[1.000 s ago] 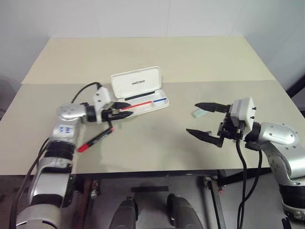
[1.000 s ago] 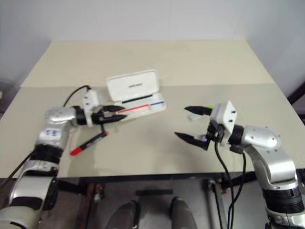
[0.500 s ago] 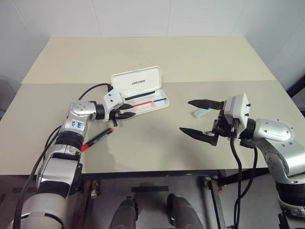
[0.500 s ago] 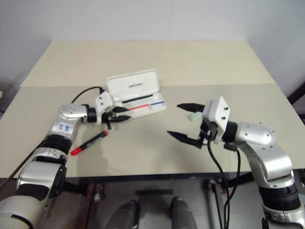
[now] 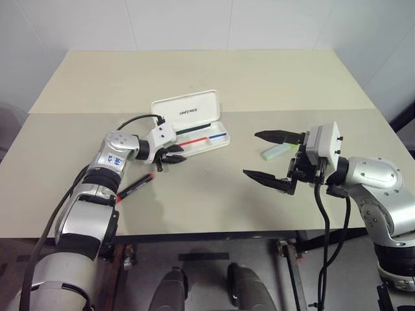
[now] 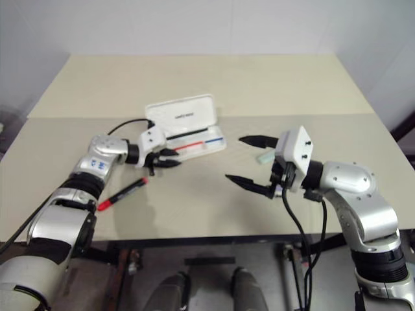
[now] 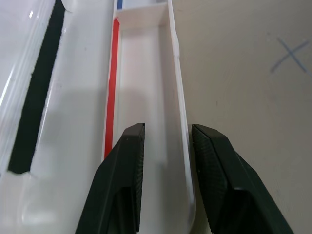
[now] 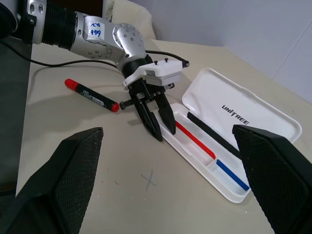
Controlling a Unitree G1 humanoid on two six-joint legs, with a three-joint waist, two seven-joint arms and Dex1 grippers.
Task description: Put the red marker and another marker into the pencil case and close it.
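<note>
Beige worktop (image 5: 259, 84): red marker (image 5: 135, 187) lies diagonally, cap near-left; left claw (image 5: 174, 153) part-spread astride pencil case (image 5: 194, 126) rim; right claw (image 5: 272, 157) wide apart, empty.

I see the green highlighter (image 5: 275, 153) partly hidden behind my right fingers (image 5: 275, 136); left fingers (image 7: 129, 161) hide the pencil case (image 7: 146, 73) floor.

The open lid of the white pencil case (image 8: 242, 114) says "UNITREE" in dark letters. A pencil "X" mark (image 7: 291, 55) is drawn on the table (image 5: 214, 194) near it.
</note>
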